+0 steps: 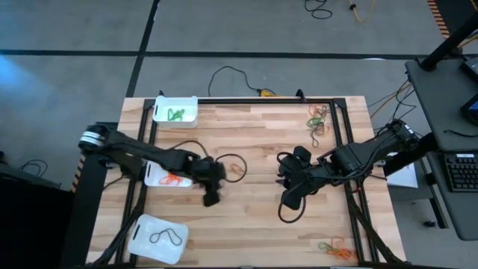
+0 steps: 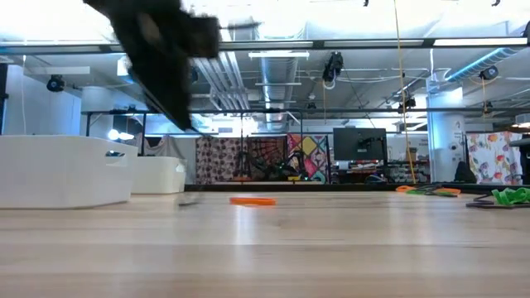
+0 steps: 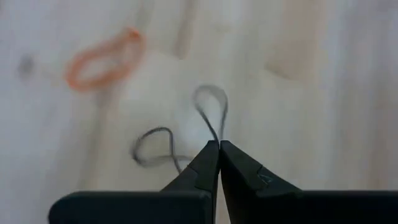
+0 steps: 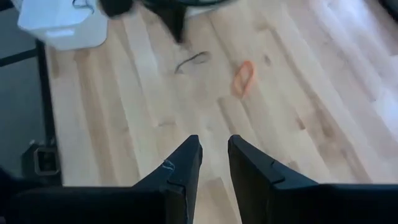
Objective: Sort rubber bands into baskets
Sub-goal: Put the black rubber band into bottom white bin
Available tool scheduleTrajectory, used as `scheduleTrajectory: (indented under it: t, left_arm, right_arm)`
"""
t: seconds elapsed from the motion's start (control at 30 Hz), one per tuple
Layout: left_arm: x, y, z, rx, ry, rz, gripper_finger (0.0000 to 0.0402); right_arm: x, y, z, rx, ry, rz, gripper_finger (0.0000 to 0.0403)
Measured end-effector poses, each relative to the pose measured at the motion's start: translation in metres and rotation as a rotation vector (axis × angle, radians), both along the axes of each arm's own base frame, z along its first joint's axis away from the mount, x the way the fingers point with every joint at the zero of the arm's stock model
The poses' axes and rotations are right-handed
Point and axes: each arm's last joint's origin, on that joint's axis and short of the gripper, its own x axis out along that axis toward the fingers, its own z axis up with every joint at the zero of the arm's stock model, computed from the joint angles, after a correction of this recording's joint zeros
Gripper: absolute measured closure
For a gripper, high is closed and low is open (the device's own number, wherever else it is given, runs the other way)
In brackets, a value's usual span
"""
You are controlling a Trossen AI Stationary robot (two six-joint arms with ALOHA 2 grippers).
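The left gripper (image 3: 219,144) is sitting near the middle of the worktop with its two fingers pressed fully together, and it is pinching a black rubber band (image 3: 177,134) right at its tips. In the left wrist view the thin loop is fanning out ahead of the fingertips in two lobes, so its long axis is running roughly crosswise to the fingers; whether the band is already clear of the wood is hard to judge from that soft view. An orange rubber band (image 3: 102,59) is lying loose on the worktop just beyond it, apart from the pinch.

The relation that matters for the coming move is where the matching basket lies. The near basket (image 1: 157,237), at the front left corner of the worktop, is holding a black loop, and it is sitting in front of and to the outer side of the left gripper, on that arm's own side. The middle basket (image 1: 160,178) with orange bands is lying just beside the left arm, and the far basket (image 1: 176,112) with green bands is at the back left corner.

The right gripper (image 4: 214,158) is hovering right of centre, its fingers slightly parted and holding nothing. Loose bands are lying at the right edge.
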Motion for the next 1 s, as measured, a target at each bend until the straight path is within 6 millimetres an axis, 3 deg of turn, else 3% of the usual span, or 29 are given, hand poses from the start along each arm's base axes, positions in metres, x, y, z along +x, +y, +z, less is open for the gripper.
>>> scheduleTrajectory:
  t: [0.23, 0.47, 0.63, 0.8, 1.0]
  left_arm:
    - [-0.054, -0.033, 0.03, -0.245, 0.205, -0.077, 0.0401]
    - [-0.1, -0.081, 0.053, -0.433, 0.345, -0.116, 0.0401]
    - [-0.136, -0.107, 0.067, -0.534, 0.446, -0.037, 0.0401]
    - [-0.164, -0.13, 0.063, -0.547, 0.592, 0.012, 0.0401]
    - [-0.158, -0.142, 0.042, -0.452, 0.566, -0.003, 0.0401]
  right_arm:
    - [0.006, 0.001, 0.003, -0.081, -0.067, 0.05, 0.0333]
    - [0.017, -0.006, 0.003, -0.152, -0.104, 0.065, 0.0332]
    - [0.023, -0.012, 0.0, -0.158, -0.092, 0.044, 0.033]
    - [0.027, -0.011, -0.003, -0.177, -0.084, 0.061, 0.0336]
    - [0.03, -0.01, -0.004, -0.157, -0.105, 0.044, 0.0339]
